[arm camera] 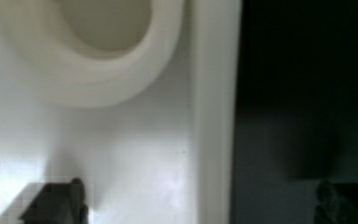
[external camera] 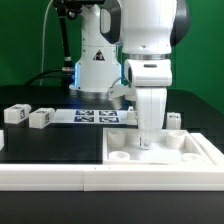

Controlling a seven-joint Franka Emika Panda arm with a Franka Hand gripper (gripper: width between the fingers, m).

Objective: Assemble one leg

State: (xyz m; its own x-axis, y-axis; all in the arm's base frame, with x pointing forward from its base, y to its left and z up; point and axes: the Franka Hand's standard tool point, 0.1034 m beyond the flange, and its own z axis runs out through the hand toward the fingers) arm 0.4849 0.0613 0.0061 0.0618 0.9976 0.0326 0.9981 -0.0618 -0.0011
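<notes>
Two small white legs with black-and-white tags, one (external camera: 15, 114) beside the other (external camera: 40, 118), lie on the black table at the exterior view's left. Another small white piece (external camera: 173, 120) stands behind the large flat white board (external camera: 185, 150) that has round corner sockets. My gripper (external camera: 146, 143) hangs straight down over this board, close to its surface, far from the legs. In the wrist view the gripper (arm camera: 197, 200) is open and empty. One dark fingertip (arm camera: 51, 200) is over the white board (arm camera: 140, 130) near a round socket (arm camera: 105, 35). The other is over the black table.
The marker board (external camera: 95, 115) lies flat on the table behind the gripper, in front of the arm's base (external camera: 95, 70). A long white wall (external camera: 90, 178) runs along the front edge of the table. Black table surface (external camera: 55, 140) lies between the legs and the large board.
</notes>
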